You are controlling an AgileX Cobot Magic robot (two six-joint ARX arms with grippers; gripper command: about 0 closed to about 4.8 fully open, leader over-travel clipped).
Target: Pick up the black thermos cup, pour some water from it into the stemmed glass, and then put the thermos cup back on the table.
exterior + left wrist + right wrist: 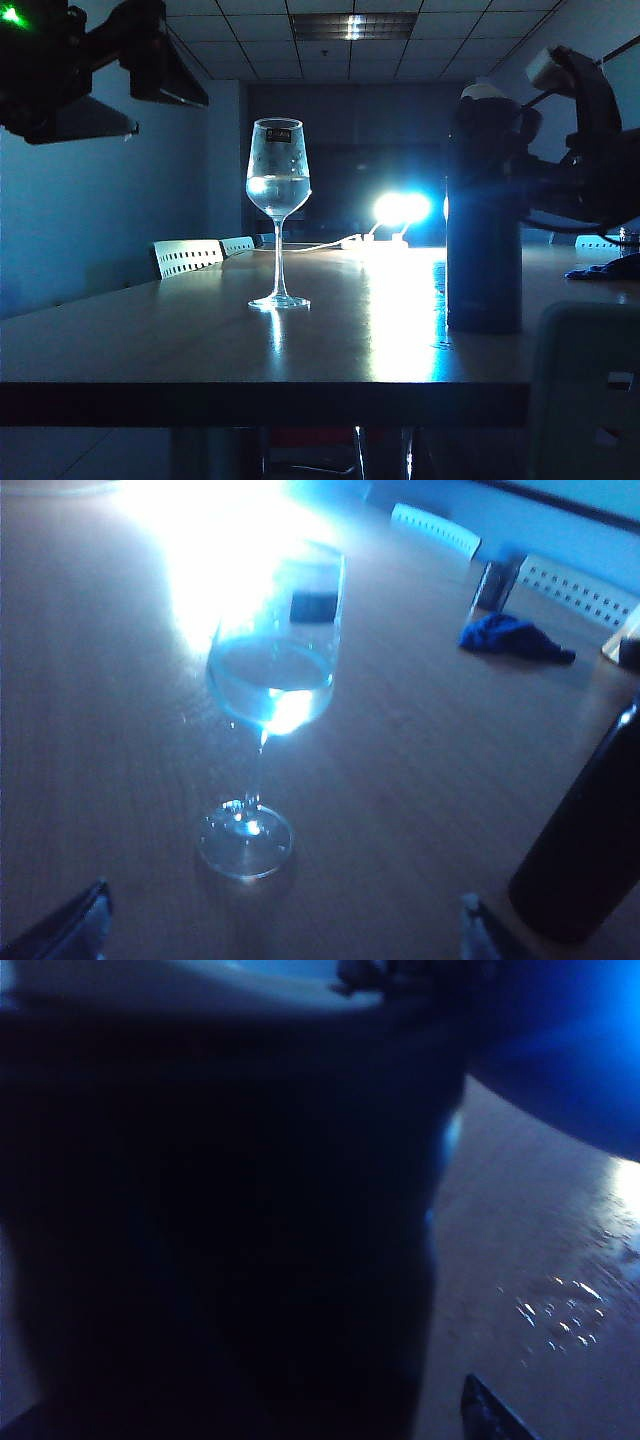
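Both hands are wide open: our right hand (250, 1430) hugs the black thermos cup (484, 225), right of the stemmed glass (278, 180); our left hand (285, 930) waits near the glass. The cup looks heavy and smooth, so we grab its middle.

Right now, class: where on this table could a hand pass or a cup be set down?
Free: bare table between stemmed glass and black thermos cup, and left of the glass. Crowded: the thermos side, where the open right gripper sits; left gripper hovers open above left.
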